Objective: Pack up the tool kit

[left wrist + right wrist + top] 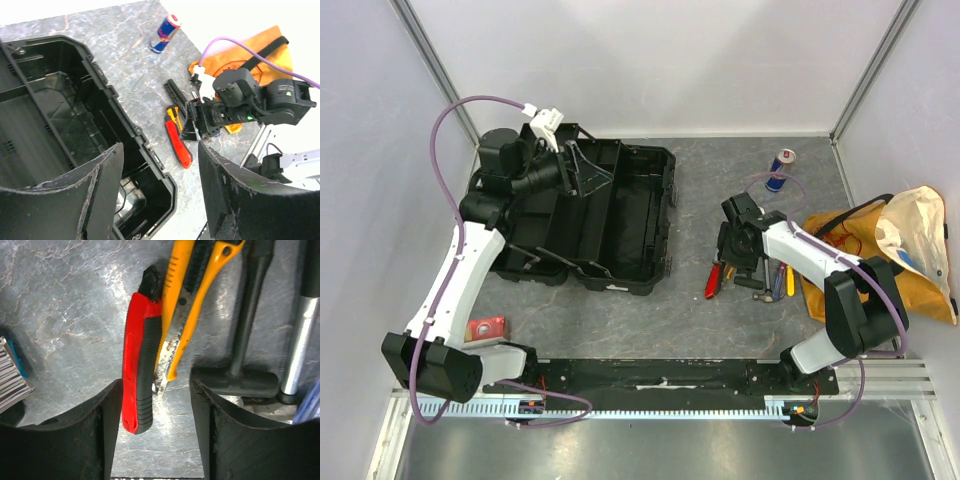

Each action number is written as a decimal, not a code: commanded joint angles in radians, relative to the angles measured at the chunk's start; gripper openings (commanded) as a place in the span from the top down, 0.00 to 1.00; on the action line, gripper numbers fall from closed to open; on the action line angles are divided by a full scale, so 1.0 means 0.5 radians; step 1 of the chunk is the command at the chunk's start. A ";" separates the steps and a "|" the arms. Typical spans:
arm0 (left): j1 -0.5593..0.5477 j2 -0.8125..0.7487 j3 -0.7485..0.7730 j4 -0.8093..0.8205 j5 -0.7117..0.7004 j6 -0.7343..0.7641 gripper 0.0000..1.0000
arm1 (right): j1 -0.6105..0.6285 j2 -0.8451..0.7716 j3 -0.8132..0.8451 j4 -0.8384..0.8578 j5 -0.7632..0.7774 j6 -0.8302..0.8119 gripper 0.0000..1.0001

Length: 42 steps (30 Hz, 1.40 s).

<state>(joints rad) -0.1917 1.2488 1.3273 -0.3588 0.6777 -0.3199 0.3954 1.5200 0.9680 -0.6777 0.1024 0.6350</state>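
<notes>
**Setup.** The toolbox (650, 215) lies open toward the rear left corner of the table (620, 325), with its black cavities facing up. The loose hand tools lie in a row on the right half of the table at mid-depth, just beside the yellow-orange bag (885, 255) at the right edge. A drink can (781, 170) stands behind them, near the rear edge.

**Left gripper** (160, 155). It hangs over the toolbox with its jaws spread and nothing between them.

**Right gripper** (156, 390). It sits low over the tool row with its jaws spread.
- Between the jaws are the butt of the red-handled tool (140, 365) and the tip of the yellow-handled tool (176, 295).
- The yellow tool lies against the red one's right side.
- One finger is just beside the red grip; I cannot tell whether it touches.
- There is no pinch yet.

**Judgement.** The step in hand looks like the pick of the red-handled tool, early in the task. The black T-headed tool (240, 380) and the silver shaft (302, 335) lie further along the row, not yet picked.

**Doing it well:**
- Closing as now aligned risks trapping the yellow tip with the red handle. Draw back slightly toward the red butt, so that only red sits between the fingers.
- Seat the fingers on the flat sides of the handle, low to the table, before closing.
- Lift straight up and slowly, and stop if the yellow tool drags along.
- A grip near the butt will likely let the blade end droop, so keep the wrist level during the carry.
- Approach the toolbox from its right edge and lay the tool lengthwise in an open cavity.
- Keep the left arm out of that path.
</notes>
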 commanded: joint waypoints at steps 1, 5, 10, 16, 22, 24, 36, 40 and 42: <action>-0.086 -0.006 -0.053 0.178 0.160 -0.057 0.33 | 0.004 -0.009 -0.046 0.165 -0.131 0.012 0.39; -0.132 0.012 -0.111 0.175 0.157 -0.084 0.33 | 0.007 0.025 -0.074 0.220 -0.199 0.028 0.43; -0.138 0.003 -0.148 0.153 0.130 -0.075 0.33 | 0.010 0.077 -0.123 0.294 -0.291 0.077 0.45; -0.135 0.006 -0.130 0.058 0.083 -0.002 0.33 | 0.007 0.141 -0.132 0.328 -0.291 0.108 0.55; -0.135 0.033 -0.105 0.018 0.068 0.023 0.33 | 0.007 0.108 -0.114 0.315 -0.233 0.138 0.76; -0.135 0.046 -0.099 0.015 0.071 0.011 0.33 | 0.010 0.096 -0.092 0.306 -0.226 0.138 0.83; -0.175 0.110 -0.068 0.085 0.090 -0.093 0.33 | 0.010 0.050 0.187 0.137 -0.098 0.052 1.00; -0.209 0.144 -0.075 0.141 0.123 -0.155 0.33 | 0.007 -0.003 0.297 0.134 -0.131 0.019 1.00; -0.227 0.162 -0.071 0.168 0.136 -0.176 0.33 | 0.007 -0.039 0.392 0.147 -0.174 0.000 1.00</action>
<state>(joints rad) -0.2867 1.3109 1.2537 -0.3359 0.7128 -0.3561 0.3973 1.5654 1.0607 -0.6079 0.0250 0.6628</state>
